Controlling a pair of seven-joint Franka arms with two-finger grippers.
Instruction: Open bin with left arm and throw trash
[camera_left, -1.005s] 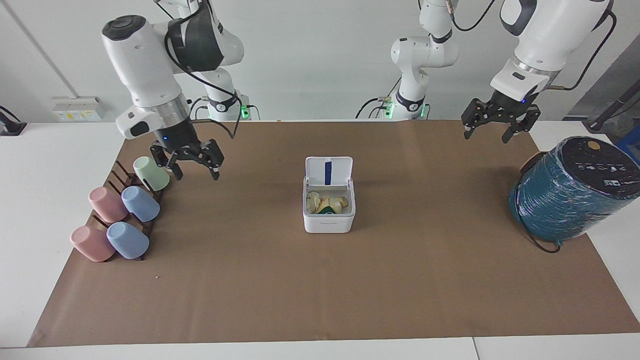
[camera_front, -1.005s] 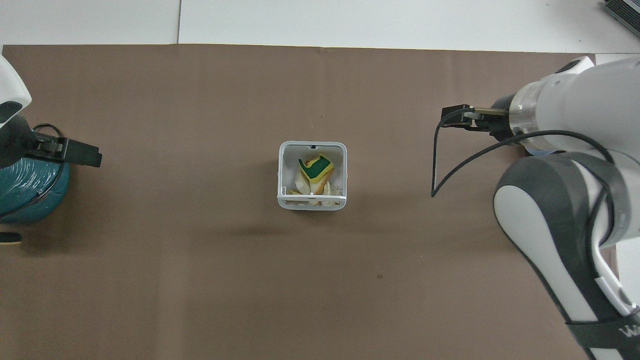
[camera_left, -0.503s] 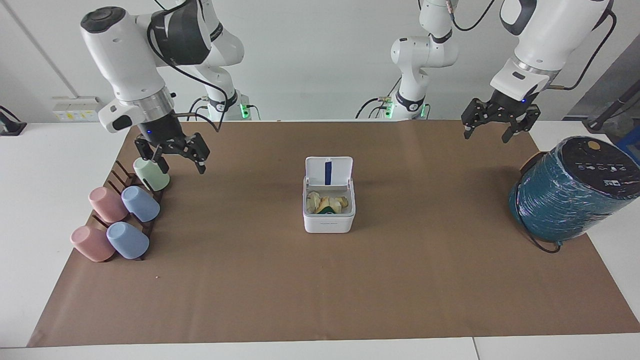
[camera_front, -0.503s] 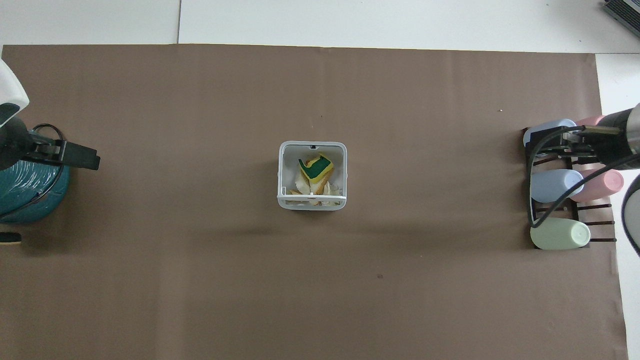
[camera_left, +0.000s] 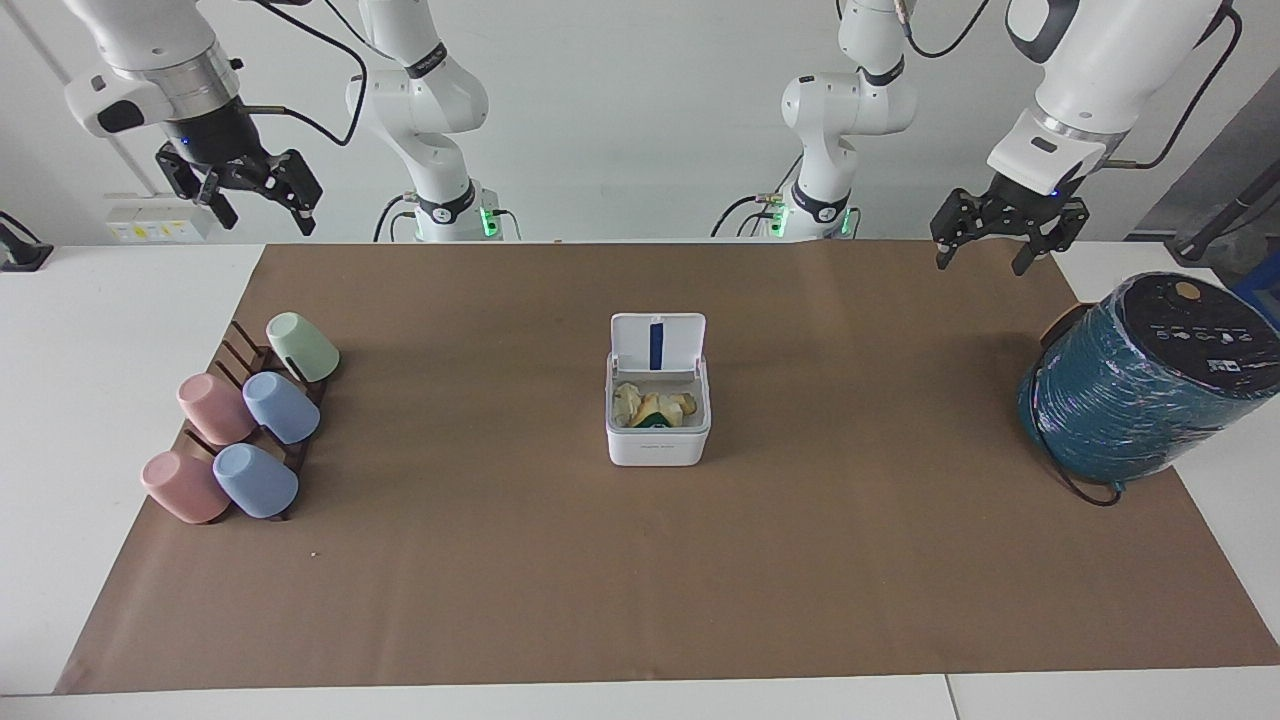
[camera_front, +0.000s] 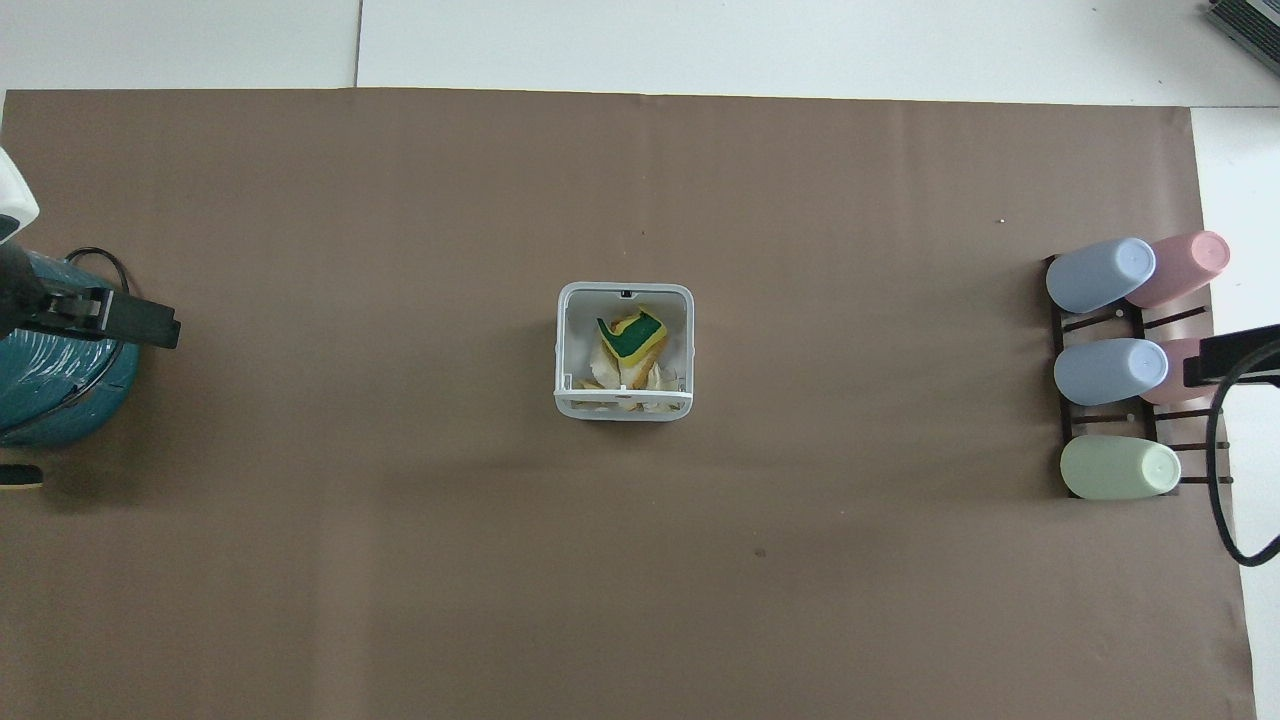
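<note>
White bin (camera_left: 657, 425) lid up, trash (camera_left: 655, 405) inside | right gripper (camera_left: 250, 190) just drew back, high up, jaws open, empty | left gripper (camera_left: 1003, 238) waits, jaws open | task looks done

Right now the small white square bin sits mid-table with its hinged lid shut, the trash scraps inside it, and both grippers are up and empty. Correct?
Not quite: the lid stands open, as the facing view shows. The rest holds: the small white square bin sits mid-table with the trash scraps inside, and the left gripper and right gripper are raised and empty.
</note>
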